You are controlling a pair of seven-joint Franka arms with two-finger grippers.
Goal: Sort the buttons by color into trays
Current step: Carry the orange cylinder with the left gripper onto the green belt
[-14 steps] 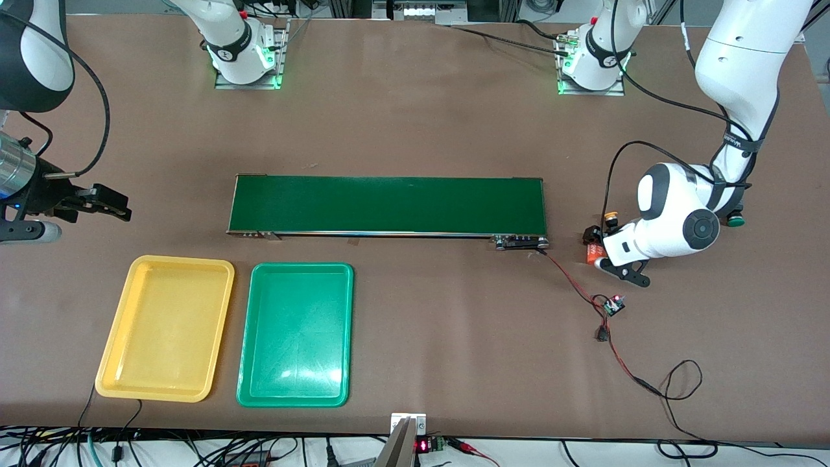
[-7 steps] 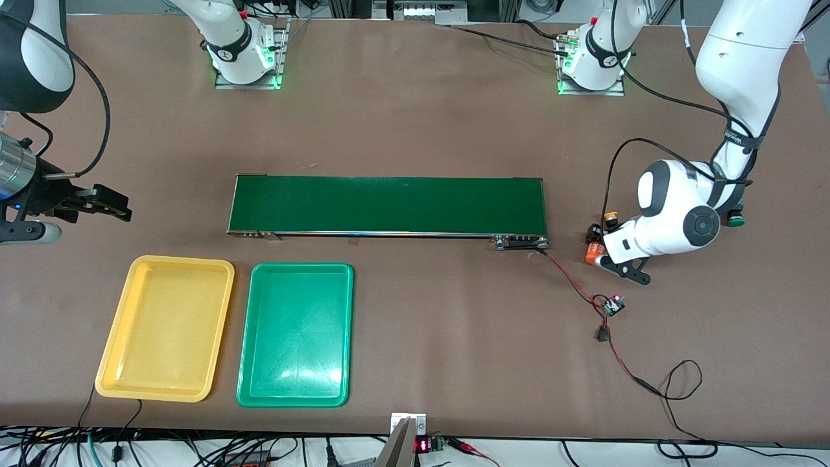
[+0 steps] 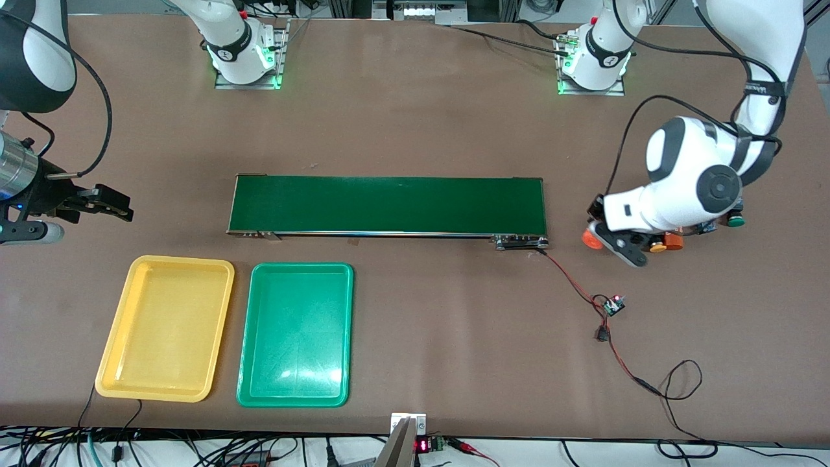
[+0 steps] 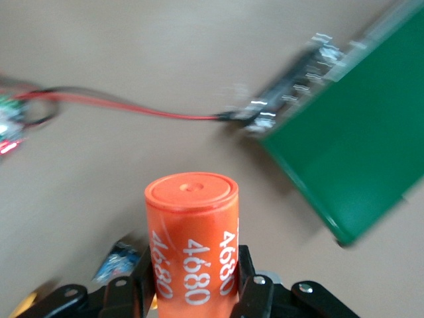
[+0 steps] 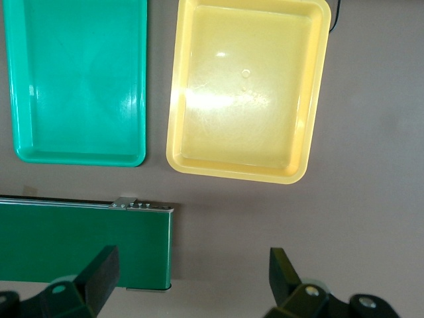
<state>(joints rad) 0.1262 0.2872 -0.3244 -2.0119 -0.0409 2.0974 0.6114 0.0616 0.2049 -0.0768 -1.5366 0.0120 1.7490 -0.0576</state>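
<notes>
Left tool (image 4: pixel 192 291) grips orange 4680 cylinder (image 4: pixel 192 238); arm hides buttons.

Left end effector (image 4: pixel 192 291) clamped, right end effector (image 5: pixel 189 275) agape

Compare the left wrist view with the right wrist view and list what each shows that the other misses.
Only the left wrist view shows the left tool shut on an orange cylinder marked 4680, plus a red wire running to the conveyor belt's end.

Only the right wrist view shows the right tool, fingers open and holding nothing, and the yellow tray beside the green tray, neither with anything in it.

Both show the dark green conveyor belt and the brown table.
</notes>
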